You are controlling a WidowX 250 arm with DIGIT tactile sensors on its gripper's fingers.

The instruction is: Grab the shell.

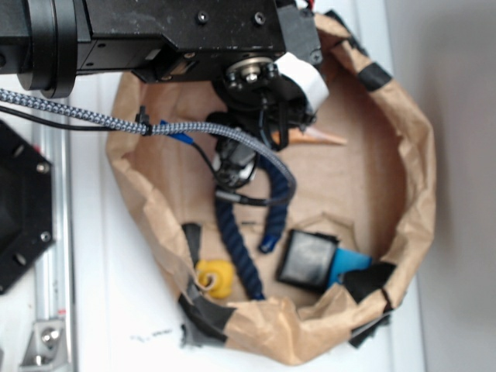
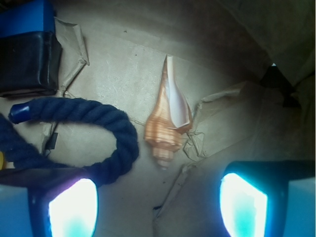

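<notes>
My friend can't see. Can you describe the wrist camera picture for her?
An orange-striped shell lies on brown paper, between and just ahead of the open gripper. A dark blue rope curls to its left, with a black square in the top left corner.

surface: white tabletop, scuffed with dark marks near bottom edge
wall: grey panel along right edge

1. Shell: glossy, smooth pale inner lip; ridged orange-tan outside, knobby spire.
2. Paper bag: matt brown paper, creased, rim patched with black tape.
3. Rope: navy twisted cord, fuzzy and matt.
4. Black square: dull, leathery-looking.
5. Fingers: smooth, bright glare.
</notes>
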